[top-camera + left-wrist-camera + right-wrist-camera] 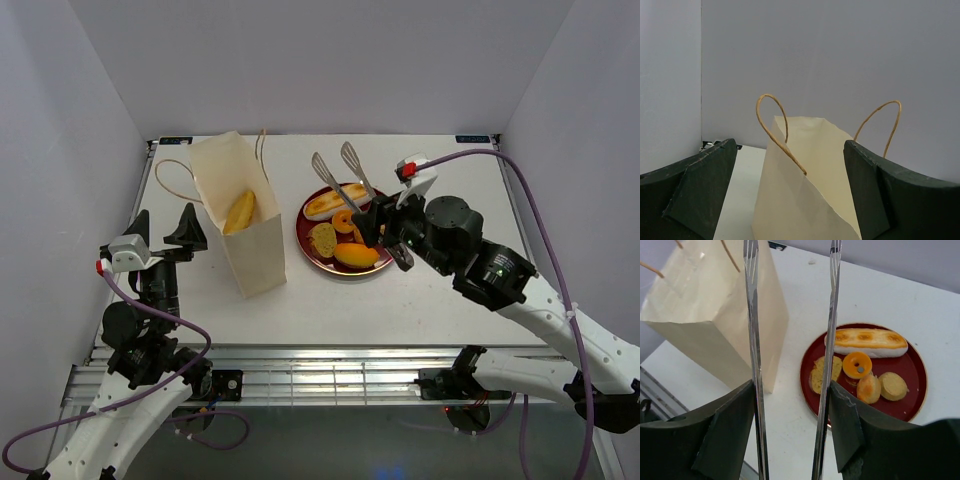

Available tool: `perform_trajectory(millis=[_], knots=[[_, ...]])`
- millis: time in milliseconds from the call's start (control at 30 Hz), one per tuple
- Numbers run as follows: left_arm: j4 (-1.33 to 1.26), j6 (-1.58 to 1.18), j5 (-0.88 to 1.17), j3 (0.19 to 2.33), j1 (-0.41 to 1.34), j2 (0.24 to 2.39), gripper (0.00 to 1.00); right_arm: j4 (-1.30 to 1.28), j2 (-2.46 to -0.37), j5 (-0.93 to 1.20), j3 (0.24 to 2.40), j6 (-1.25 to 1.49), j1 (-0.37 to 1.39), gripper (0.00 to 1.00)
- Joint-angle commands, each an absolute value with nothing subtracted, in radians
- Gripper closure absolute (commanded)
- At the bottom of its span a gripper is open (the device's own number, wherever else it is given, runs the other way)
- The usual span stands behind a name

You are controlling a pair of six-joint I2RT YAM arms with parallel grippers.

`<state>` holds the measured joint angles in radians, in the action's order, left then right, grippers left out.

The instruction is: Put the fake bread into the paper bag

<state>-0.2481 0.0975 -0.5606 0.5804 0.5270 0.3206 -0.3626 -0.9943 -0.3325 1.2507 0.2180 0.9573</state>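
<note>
Top external: plain beige paper bag (258, 255).

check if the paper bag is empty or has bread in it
Not empty: one yellow bread piece shows inside the open paper bag from above.

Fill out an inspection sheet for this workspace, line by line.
Surface: white table, no spills seen.
Job's things: paper bag upright and open, one bread piece inside; baguette, donut, slice and rolls on the dark-red plate.
Clutter: nothing seen beyond the plate.
Grippers: left gripper open, facing the bag; right gripper holding metal tongs near the plate.
Cables: purple cables along both arms.
Surroundings: plain grey walls.
</note>
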Motion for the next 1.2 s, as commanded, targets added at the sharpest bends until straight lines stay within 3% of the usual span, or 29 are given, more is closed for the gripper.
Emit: perform_trajectory(millis=[0,100,467,1167], knots=[[-0.259,0.103,-0.543,0.578,0.532,0.324,0.02,-0.318,-0.957,-0.445,1.181,0.253,0.942,0.37],[-0.258,0.101,-0.537,0.578,0.532,0.324,0.02,-0.321,-0.953,-0.462,1.102,0.273,0.911,0.37],[-0.247,0.091,-0.52,0.584,0.534,0.321,0.02,-0.279,-1.034,-0.206,0.89,0.33,0.652,0.37],[-0.232,0.072,-0.492,0.594,0.535,0.322,0.02,-0.244,-1.221,-0.173,0.813,0.295,0.611,0.41]])
